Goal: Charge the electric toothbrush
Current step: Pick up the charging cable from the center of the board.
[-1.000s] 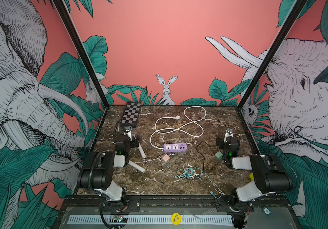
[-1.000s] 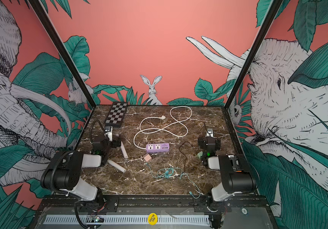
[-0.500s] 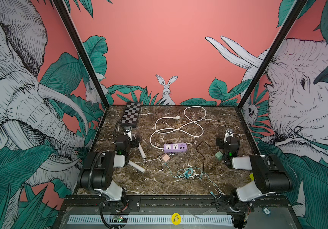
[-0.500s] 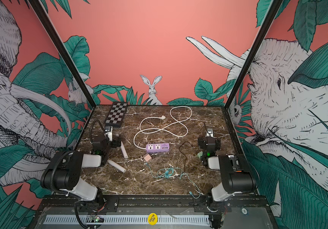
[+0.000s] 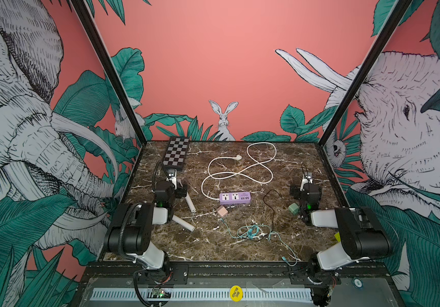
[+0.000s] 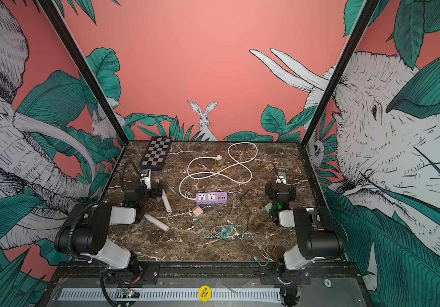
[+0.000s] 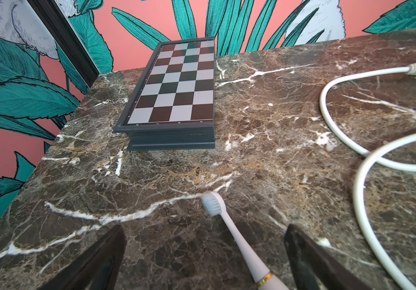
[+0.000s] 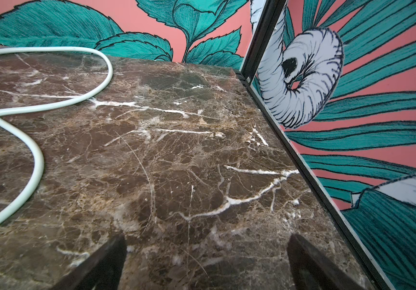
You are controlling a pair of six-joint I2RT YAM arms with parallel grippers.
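1. Scanning from my side of the purple power strip [image 5: 234,198], I first meet a thin teal cable [image 5: 250,231] lying in a loose tangle on the marble table [image 5: 213,247]. One small plug end trails toward the front edge. The other end seems to run up to a pink cube adapter [image 5: 222,211] just in front of the strip. I judge this to be the charging lead, slack and unplugged.
2. Nearer than the strip and to its left, a smooth white cylinder [image 5: 184,223] lies flat. I cannot tell what it is.
3. Left of the strip, the electric toothbrush [image 7: 237,241] lies flat, with a slim pale neck, a gold ring and its bristled head pointing away from me. The left gripper [image 7: 204,233] has its jaws wide apart on either side of the neck and grips nothing. I read that as lined up for a pinch.
4. Right of the strip, a matte green cube adapter [image 5: 293,208] sits just beside the right arm, with a thin black wire [image 5: 271,210] between it and the strip. The right gripper [image 8: 207,241] also has its jaws apart over bare marble and holds nothing.
5. The strip itself is glossy plastic, with its sockets and small ports facing up, reachable from above.
6. Beyond the strip, its thick white cord [image 5: 240,174] curls in a figure-eight and ends in a free plug [image 5: 237,157].
7. Farthest back and left of the strip, a folded chessboard case [image 5: 175,154] lies flat, clear of the work.
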